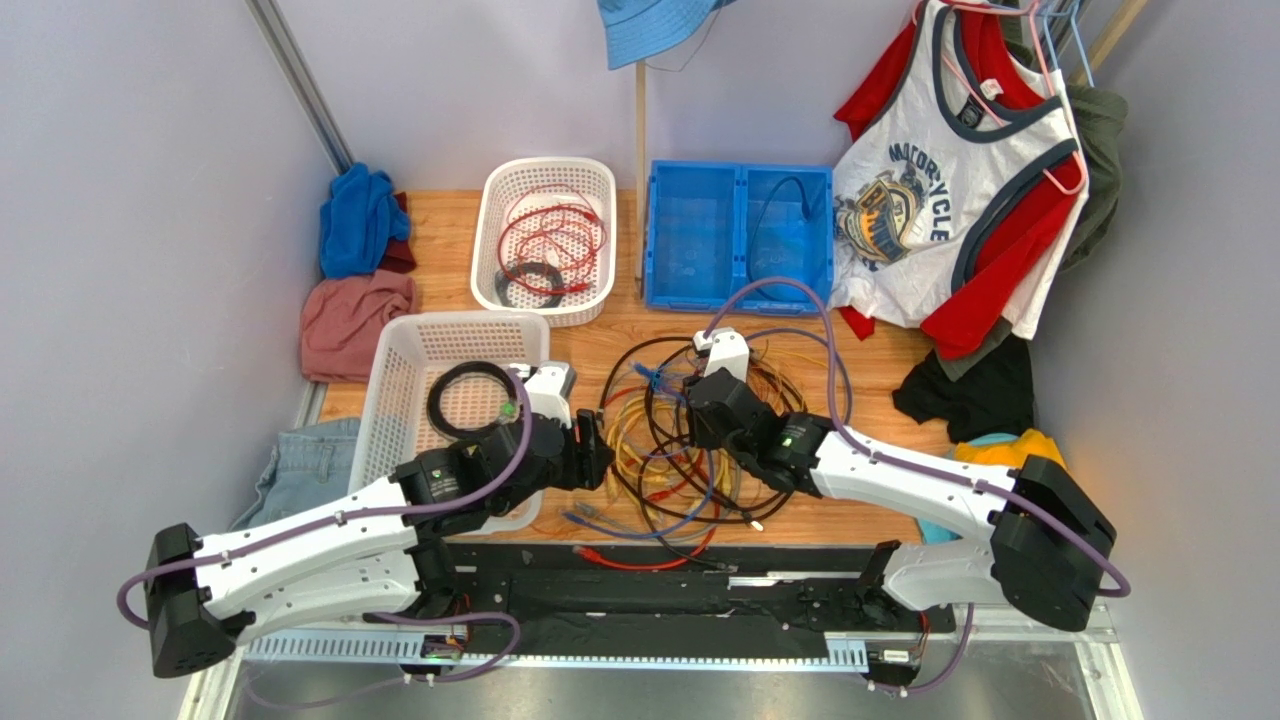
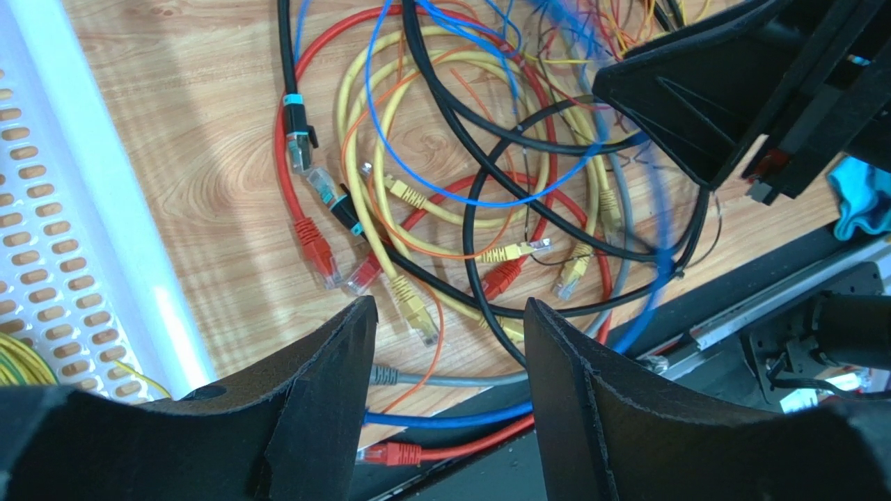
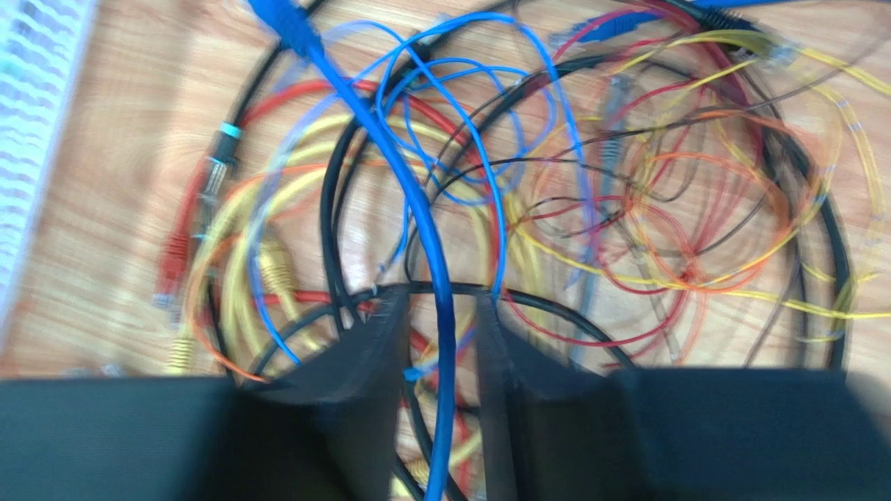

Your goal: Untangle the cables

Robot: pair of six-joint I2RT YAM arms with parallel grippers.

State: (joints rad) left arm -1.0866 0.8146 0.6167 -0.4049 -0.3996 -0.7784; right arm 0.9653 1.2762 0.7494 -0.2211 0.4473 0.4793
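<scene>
right gripper [image 3: 439, 301], ajar, straddling blue cable [image 3: 443, 365]

You're working in a robot test cell, not a home or a shop. Plain grey panel walls [image 1: 150, 180] box in a small light wooden tabletop [image 1: 631, 338]. A white left robot arm [image 1: 301, 555] and a white right robot arm [image 1: 917, 480] are mounted at a black metal rail [image 1: 676, 578]. Loose props surround them: a tangled heap of thin coloured cables [image 1: 676, 443], a white plastic lattice basket [image 1: 496, 225], a blue plastic crate [image 1: 691, 233] and a white printed tank top on a hanger [image 1: 917, 210].
</scene>
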